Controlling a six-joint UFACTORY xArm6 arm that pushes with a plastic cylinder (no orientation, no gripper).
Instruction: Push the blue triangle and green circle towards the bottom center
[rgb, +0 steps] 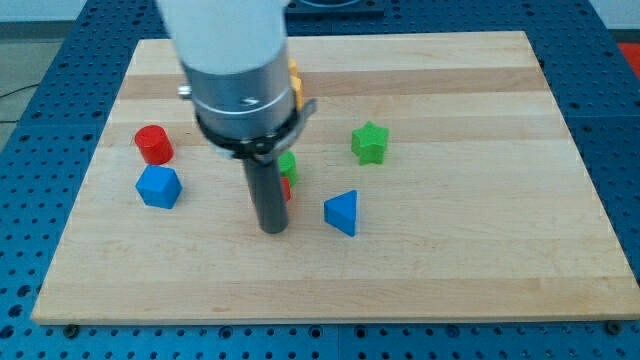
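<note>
The blue triangle (342, 212) lies on the wooden board (450, 250) a little right of centre. My tip (273, 230) rests on the board to the triangle's left, a short gap apart. A green block (289, 165), partly hidden behind the rod, shows just right of it; its shape cannot be made out. A red block (286, 189) peeks out below it, touching the rod's right side.
A green star (369, 143) sits right of centre, above the triangle. A red cylinder (154, 145) and a blue cube lie at the left. A yellow block (294, 78) shows behind the arm's body near the top.
</note>
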